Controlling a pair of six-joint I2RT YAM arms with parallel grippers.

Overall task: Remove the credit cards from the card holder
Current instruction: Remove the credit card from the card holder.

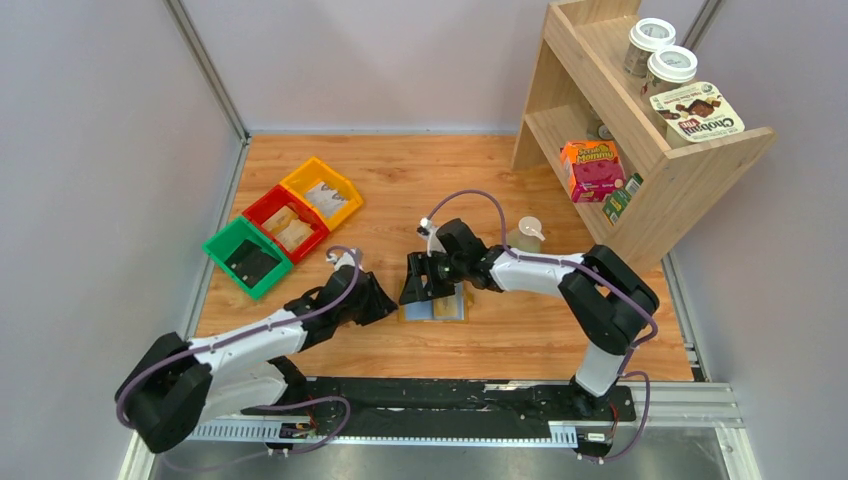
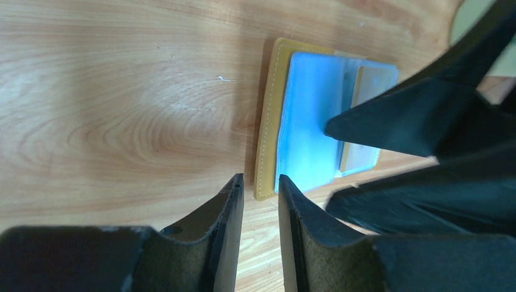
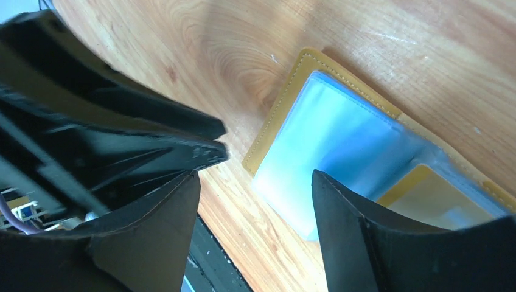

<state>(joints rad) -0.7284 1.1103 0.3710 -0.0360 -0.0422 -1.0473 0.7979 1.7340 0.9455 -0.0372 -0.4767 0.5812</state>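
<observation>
The card holder [image 1: 447,310] lies open and flat on the wooden table, a mustard-yellow wallet [image 2: 268,128] with a stitched edge [image 3: 286,109]. Pale blue plastic sleeves [image 2: 307,121] sit in it and cover most of its inside [image 3: 328,140]. My right gripper [image 1: 424,290] is open wide just above the holder [image 3: 252,179]. One of its fingers [image 2: 365,118] rests on or just over the sleeves, the other stands off the holder's edge. My left gripper [image 1: 388,304] is low at the holder's left corner [image 2: 260,185]. Its jaws are only narrowly apart, with nothing between them.
Green [image 1: 247,257], red [image 1: 285,222] and yellow [image 1: 322,190] bins, with tan packets in the red one, stand at the left. A wooden shelf [image 1: 690,160] with cups and boxes stands at the back right. A small clear cup [image 1: 527,232] is behind the right arm.
</observation>
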